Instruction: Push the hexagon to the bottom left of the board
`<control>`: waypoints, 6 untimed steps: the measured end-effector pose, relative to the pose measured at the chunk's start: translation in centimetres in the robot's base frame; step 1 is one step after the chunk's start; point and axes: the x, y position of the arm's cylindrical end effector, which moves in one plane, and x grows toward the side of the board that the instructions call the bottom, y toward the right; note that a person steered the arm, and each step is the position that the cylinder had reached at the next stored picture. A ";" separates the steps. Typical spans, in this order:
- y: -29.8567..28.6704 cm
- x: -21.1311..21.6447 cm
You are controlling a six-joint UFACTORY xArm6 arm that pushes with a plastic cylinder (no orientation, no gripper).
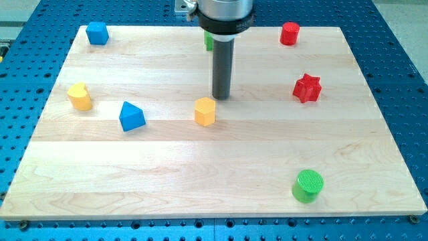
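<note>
The orange-yellow hexagon block (205, 111) stands near the middle of the wooden board (221, 181). My tip (221, 98) rests on the board just above and to the right of the hexagon, a small gap apart from it. The dark rod rises straight up from the tip to the arm's flange at the view's top.
A blue triangle block (131, 116) and a yellow heart block (79, 96) lie left of the hexagon. A blue block (97, 33) is top left, a red cylinder (289, 33) top right, a red star (307, 88) right, a green cylinder (307, 185) bottom right. A green block (208, 41) is partly hidden behind the rod.
</note>
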 end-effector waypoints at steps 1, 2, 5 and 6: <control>0.9 2.7; -2.5 5.8; -17.2 14.9; -20.5 16.1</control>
